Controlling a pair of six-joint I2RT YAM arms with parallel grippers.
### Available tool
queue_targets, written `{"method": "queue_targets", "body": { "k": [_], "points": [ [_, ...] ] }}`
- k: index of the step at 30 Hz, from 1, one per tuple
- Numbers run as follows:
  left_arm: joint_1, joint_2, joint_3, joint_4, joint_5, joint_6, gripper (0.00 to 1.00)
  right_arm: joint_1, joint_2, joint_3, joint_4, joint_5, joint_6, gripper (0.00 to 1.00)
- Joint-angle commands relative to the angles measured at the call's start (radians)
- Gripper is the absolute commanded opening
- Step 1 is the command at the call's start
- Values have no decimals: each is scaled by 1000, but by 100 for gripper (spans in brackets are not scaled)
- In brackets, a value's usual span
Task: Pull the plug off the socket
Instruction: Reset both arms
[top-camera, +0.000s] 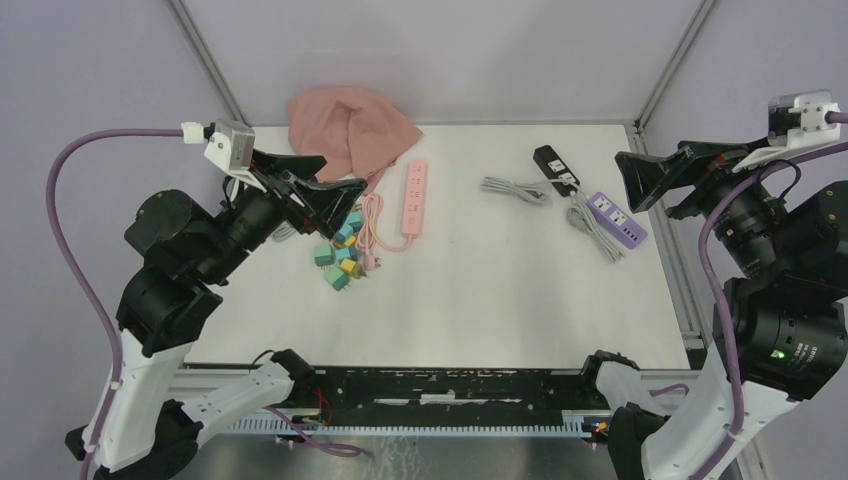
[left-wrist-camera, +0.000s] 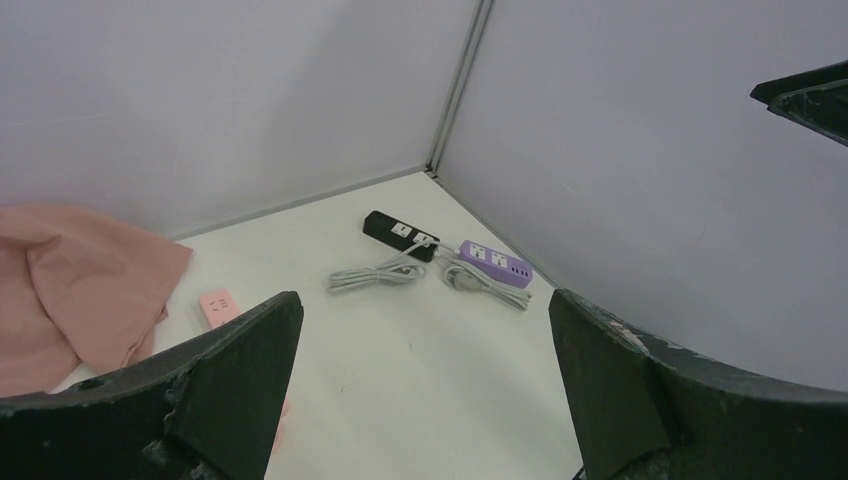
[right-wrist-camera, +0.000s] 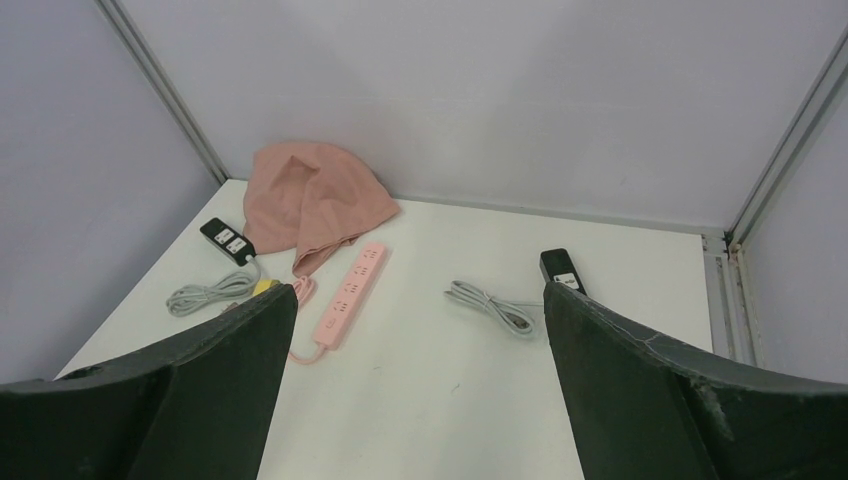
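My left jaws: wide open, by the coloured blocks (top-camera: 340, 258), well away from the target. Black socket strip (top-camera: 553, 166) lies right of centre on the tabletop (top-camera: 480, 300), long axis diagonal, far-left to near-right. White outlet (top-camera: 568, 183) sits at its near-right end. My right jaws: wide open, nearer, so probably the right arm's job.
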Motion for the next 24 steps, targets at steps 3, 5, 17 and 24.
{"method": "queue_targets", "body": {
  "k": [3, 5, 17, 24],
  "points": [
    [2, -3, -18, 53, -2, 27, 99, -2, -7, -15, 59, 3, 13, 99],
    [2, -4, -22, 57, 0, 26, 99, -3, -8, -19, 62, 4, 11, 99],
    [2, -9, -38, 70, 5, 24, 99, -3, -16, -35, 68, 6, 10, 99],
    [3, -13, -45, 72, 2, 24, 99, -2, -21, -47, 70, 7, 11, 99]
  ]
}}
